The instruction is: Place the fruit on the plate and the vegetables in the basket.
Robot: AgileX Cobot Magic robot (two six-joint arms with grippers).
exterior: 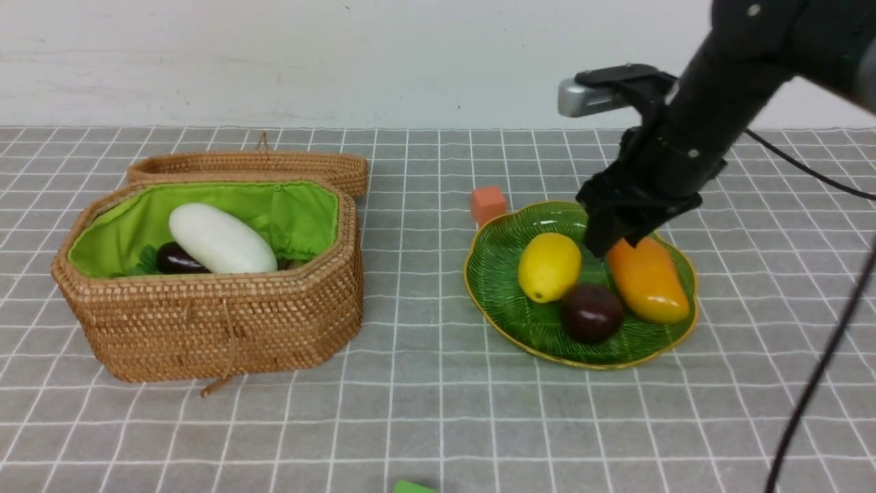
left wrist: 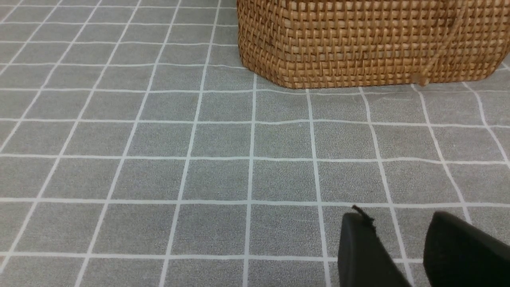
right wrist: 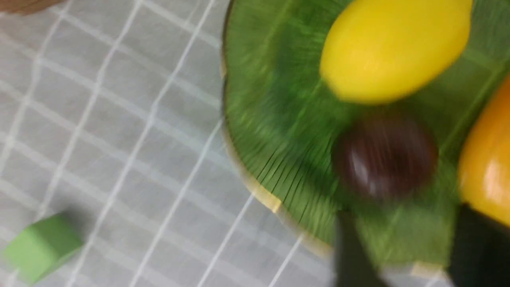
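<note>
The lemon [exterior: 549, 266], mango [exterior: 647, 279] and maroon ball [exterior: 592, 313] lie on the plate [exterior: 503, 301]. The radish [exterior: 220, 239] and eggplant [exterior: 179, 259] lie in the basket [exterior: 212, 322], left of the plate. The right gripper [exterior: 612, 241] hangs over the plate with jaws parted and empty; the left gripper [left wrist: 402, 255] is likewise parted and empty.

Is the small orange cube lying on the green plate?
No, the orange cube sits on the checked cloth just behind the plate, outside its yellow rim.
</note>
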